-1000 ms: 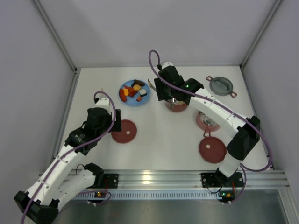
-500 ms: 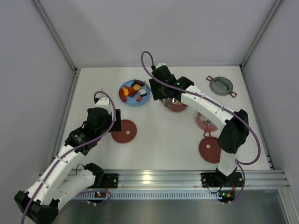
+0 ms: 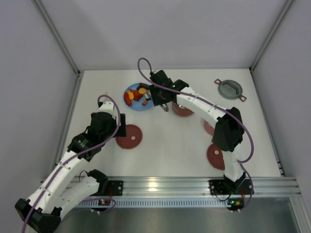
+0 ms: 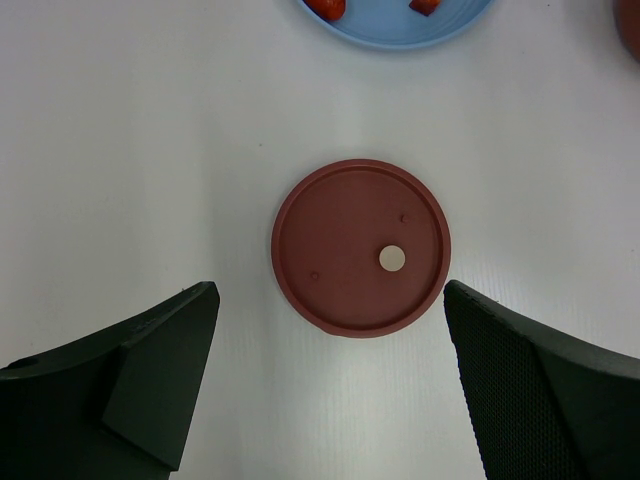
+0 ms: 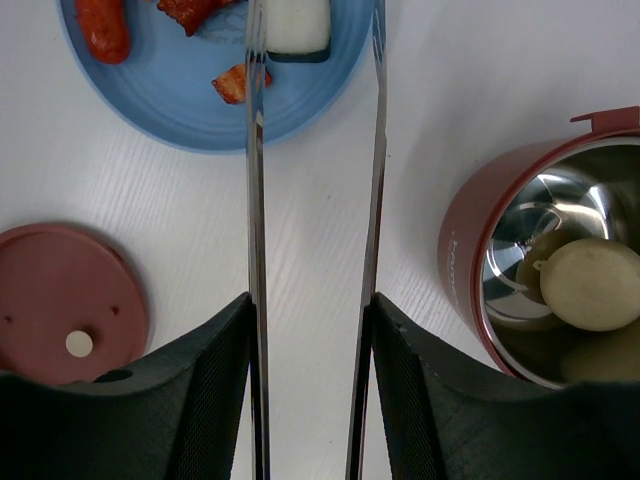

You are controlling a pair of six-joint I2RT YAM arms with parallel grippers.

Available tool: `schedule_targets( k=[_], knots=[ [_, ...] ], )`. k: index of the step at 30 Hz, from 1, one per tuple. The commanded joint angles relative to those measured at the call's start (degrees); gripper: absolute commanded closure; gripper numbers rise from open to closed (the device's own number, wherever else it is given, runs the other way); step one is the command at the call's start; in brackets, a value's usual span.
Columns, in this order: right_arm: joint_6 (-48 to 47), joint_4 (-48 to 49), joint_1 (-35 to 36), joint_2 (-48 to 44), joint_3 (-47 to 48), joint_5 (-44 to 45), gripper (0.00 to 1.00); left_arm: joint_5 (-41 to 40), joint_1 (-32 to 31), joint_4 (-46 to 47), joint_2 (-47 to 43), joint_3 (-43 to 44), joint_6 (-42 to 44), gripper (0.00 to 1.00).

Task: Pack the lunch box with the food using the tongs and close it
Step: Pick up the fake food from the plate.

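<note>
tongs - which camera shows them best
Right wrist: both slim arms of the tongs run from between the fingers of the right gripper up to the blue plate. Top external hides them almost wholly under the right arm; left wrist shows none.

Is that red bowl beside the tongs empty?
No, the red bowl holds a round cream-white piece on its shiny steel inside.

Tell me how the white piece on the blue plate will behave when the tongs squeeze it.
The white piece looks small and blocky: probably light, unlikely to roll. Against the thin, polished tongs it may slip or twist. The smooth plate could let it slide if nudged.
</note>
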Motion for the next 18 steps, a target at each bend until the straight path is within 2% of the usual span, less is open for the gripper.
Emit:
schedule_targets(
  k=[1,18],
  knots=[
    [-0.62,1.59,0.97,1.08,3.9,-0.51,0.52,-0.03,-0.23,0.82,0.27,-0.35,-0.47,0.01],
    [-0.8,2.2,0.88,6.0,6.89,-1.66,0.5,0.06,-0.32,0.82,0.45,-0.36,-0.47,0.01]
  ],
)
